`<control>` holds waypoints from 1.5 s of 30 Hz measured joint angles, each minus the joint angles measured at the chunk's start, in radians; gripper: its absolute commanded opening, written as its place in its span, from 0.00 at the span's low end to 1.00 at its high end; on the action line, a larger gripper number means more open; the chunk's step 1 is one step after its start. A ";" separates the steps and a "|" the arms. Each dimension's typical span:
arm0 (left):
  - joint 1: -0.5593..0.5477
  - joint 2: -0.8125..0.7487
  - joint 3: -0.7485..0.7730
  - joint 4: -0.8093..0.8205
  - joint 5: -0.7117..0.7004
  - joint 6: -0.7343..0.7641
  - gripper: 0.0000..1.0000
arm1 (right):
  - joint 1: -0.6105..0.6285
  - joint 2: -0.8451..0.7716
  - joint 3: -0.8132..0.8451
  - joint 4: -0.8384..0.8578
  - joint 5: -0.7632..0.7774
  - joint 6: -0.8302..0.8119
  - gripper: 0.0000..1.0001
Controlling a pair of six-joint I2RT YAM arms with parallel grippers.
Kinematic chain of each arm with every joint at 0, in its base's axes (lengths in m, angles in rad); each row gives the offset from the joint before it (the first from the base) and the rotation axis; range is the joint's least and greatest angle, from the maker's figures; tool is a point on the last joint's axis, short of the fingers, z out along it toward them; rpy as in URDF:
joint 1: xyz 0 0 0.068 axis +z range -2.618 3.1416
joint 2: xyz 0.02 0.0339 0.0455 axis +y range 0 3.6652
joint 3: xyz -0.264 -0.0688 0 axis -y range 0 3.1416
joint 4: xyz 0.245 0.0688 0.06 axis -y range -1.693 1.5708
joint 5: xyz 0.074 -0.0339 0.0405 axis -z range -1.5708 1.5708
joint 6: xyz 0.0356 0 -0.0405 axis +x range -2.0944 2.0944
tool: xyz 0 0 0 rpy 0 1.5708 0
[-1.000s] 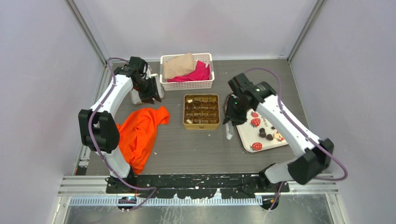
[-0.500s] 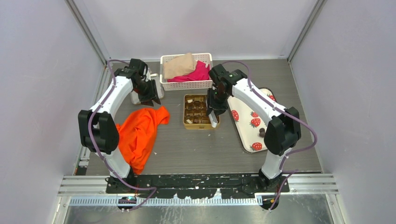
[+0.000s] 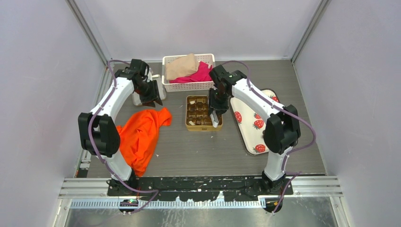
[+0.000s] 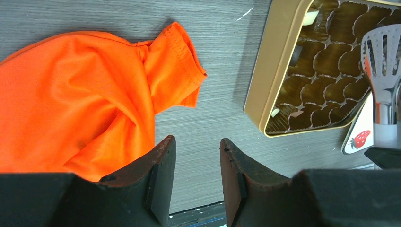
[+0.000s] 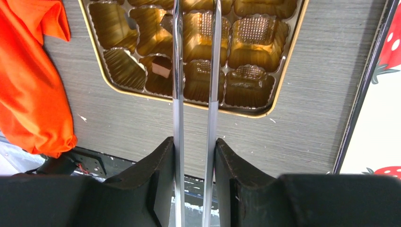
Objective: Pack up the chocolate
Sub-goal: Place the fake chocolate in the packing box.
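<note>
Tongs [image 5: 178, 71] in right end effector [image 5: 194, 144] above gold tin [image 5: 257, 30] by strawberry-print tray [image 5: 373, 118]

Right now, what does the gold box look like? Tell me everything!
The gold tin is square with rounded corners, a shiny gold rim and glossy brown scalloped cups inside, mostly empty, a few chocolates in them. It lies flat on the grey table; metal tongs in the right pincer hang over it.

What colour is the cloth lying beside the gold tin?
Plain bright orange; the cloth shows best in the left wrist view.
</note>
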 measured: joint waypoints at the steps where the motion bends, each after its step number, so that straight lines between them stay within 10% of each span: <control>1: 0.000 -0.001 0.000 0.000 0.000 0.000 0.41 | -0.001 0.006 0.000 0.004 0.003 0.000 0.16; 13: 0.000 -0.011 0.000 -0.001 -0.007 0.003 0.41 | -0.006 0.029 0.000 0.043 0.017 0.000 0.47; 30: 0.000 -0.011 0.000 0.000 -0.008 0.003 0.41 | -0.048 -0.049 -0.011 0.037 0.068 0.012 0.01; 37: 0.000 -0.011 0.000 0.000 -0.009 0.003 0.41 | -0.215 -0.364 -0.230 0.009 0.159 0.034 0.03; 45: 0.000 -0.011 0.002 -0.001 -0.008 0.003 0.41 | -0.397 -0.644 -0.560 -0.173 0.247 0.080 0.27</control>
